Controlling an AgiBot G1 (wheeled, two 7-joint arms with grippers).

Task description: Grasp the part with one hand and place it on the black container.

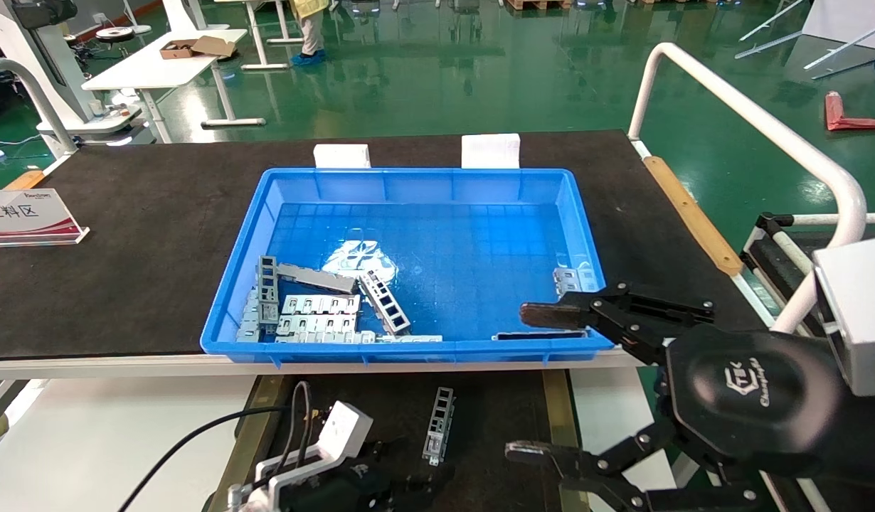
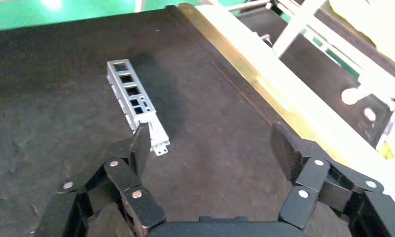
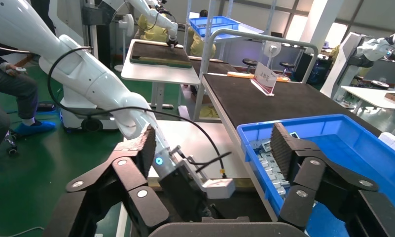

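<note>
A silver windowed part (image 1: 439, 424) lies flat on the felt floor of the black container (image 1: 498, 412), between its brass rails. In the left wrist view the part (image 2: 135, 102) lies free on the black floor (image 2: 210, 89), its near end just beside one fingertip. My left gripper (image 2: 212, 145) is open and empty, low over the container; it shows at the bottom of the head view (image 1: 412, 483). My right gripper (image 1: 533, 384) is open and empty, held at the blue bin's front right corner, above the container's right rail. More windowed parts (image 1: 385, 302) lie in the bin.
The blue bin (image 1: 423, 181) sits on the black table and holds flat slotted plates (image 1: 316, 313) and a plain grey strip (image 1: 316, 279) at its front left. A sign (image 1: 28, 217) stands at the left. A white rail (image 1: 765, 128) runs along the right. The right wrist view shows the bin (image 3: 333, 128).
</note>
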